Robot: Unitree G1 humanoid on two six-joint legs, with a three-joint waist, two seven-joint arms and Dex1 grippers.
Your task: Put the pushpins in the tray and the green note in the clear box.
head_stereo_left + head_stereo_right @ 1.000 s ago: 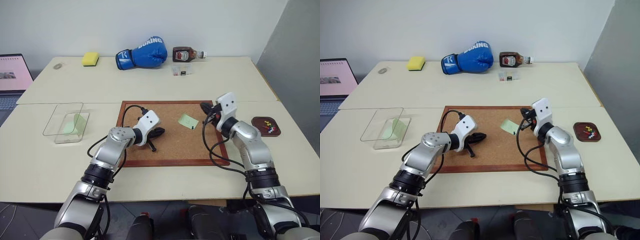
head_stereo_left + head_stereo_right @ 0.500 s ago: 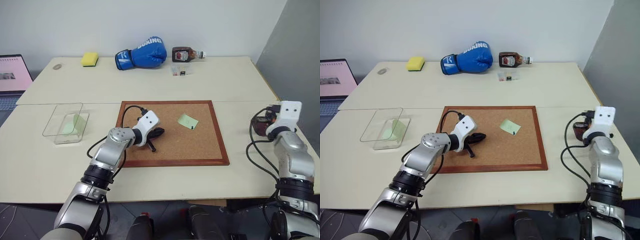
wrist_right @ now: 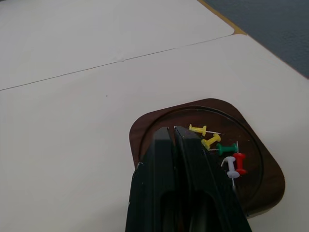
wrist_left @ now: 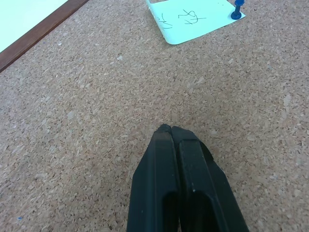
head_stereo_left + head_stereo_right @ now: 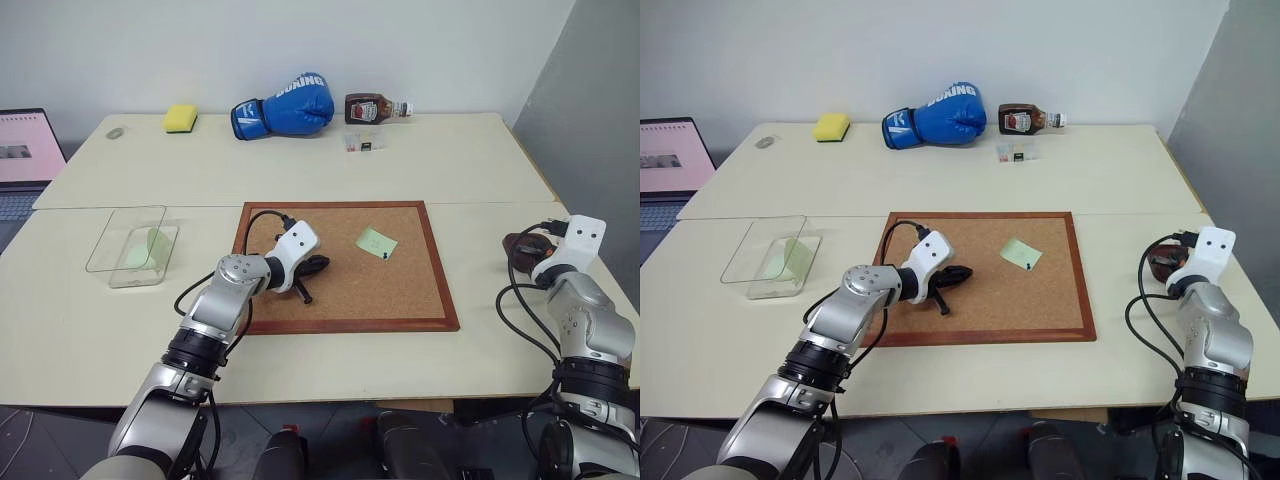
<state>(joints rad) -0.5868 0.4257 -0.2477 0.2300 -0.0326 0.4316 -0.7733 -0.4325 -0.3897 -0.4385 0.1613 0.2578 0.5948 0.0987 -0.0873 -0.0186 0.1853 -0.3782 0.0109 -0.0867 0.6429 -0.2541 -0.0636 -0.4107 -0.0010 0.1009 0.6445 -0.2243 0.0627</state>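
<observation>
The small plastic-headed pushpins (image 3: pixel 219 147), yellow, green, red and white, lie in the dark reddish-brown rounded-square tray (image 3: pixel 263 181). My right gripper (image 3: pixel 174 128) hovers above it, clenched; whether a pin sits between its tips I cannot tell. Risk: a pin released off-centre bounces out. My left gripper (image 4: pixel 171 128), clenched and empty, rests over the cork board (image 5: pixel 410 290), where a blue pin (image 4: pixel 236 10) pins the pale-green paper note (image 4: pixel 193 17); pulling the note could tear it.

The dark reddish-brown tray (image 3: pixel 260 188) is sitting flat on the counter (image 5: pixel 480 170) near its right edge, a rounded square dish. Pushpins (image 3: pixel 219 147) are lying loose inside it: two yellow, one green, one red and one white, close together. One green note (image 5: pixel 375 241) is lying flat on the cork board (image 5: pixel 400 290), pinned at a corner by a blue pushpin (image 4: pixel 236 10). The clear box (image 5: pixel 128 240) is resting well to the left, with a pale-green sheet (image 5: pixel 148 247) lying inside it.
</observation>
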